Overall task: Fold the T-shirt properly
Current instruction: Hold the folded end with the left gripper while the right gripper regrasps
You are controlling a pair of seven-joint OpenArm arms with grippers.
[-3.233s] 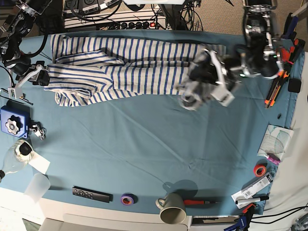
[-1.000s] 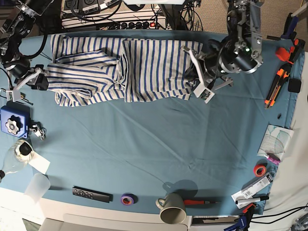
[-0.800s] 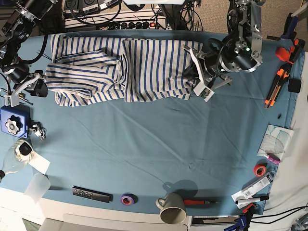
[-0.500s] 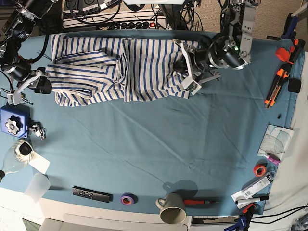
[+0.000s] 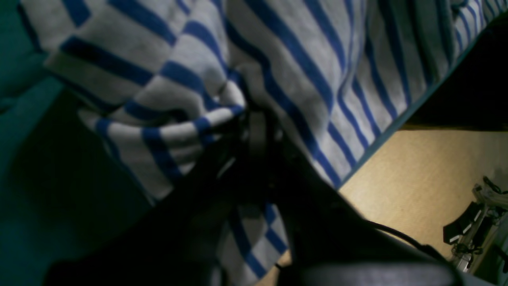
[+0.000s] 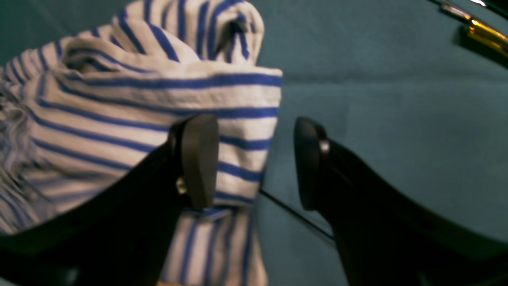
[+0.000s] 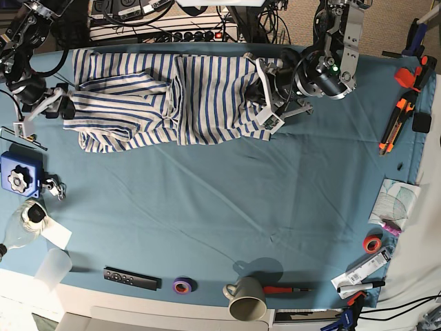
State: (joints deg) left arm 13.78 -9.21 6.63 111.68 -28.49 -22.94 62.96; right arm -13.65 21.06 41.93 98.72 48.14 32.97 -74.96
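The T-shirt (image 7: 207, 96), white with thin blue stripes, lies bunched along the far side of the teal table cloth (image 7: 227, 200). Its right part is folded leftward over the middle. My left gripper (image 7: 267, 103) sits at the shirt's right end. In the left wrist view the left gripper (image 5: 254, 119) is shut on a pinched fold of the T-shirt (image 5: 301, 59). My right gripper (image 7: 58, 107) is at the shirt's left end. In the right wrist view the right gripper (image 6: 254, 159) is open, one finger (image 6: 198, 159) over the T-shirt's (image 6: 119, 111) folded edge, the other over bare cloth.
A blue box (image 7: 17, 176), a glass bulb (image 7: 27, 221) and a plastic cup (image 7: 54, 267) stand at the left edge. A remote (image 7: 131, 278), tape roll (image 7: 182, 285) and mug (image 7: 244, 298) line the front. Orange cutters (image 7: 398, 117) lie at the right, cables (image 7: 200, 31) behind.
My left gripper has pulled the shirt's right end further left over the middle. The right gripper's jaws have spread wider and it has shifted slightly toward the back.
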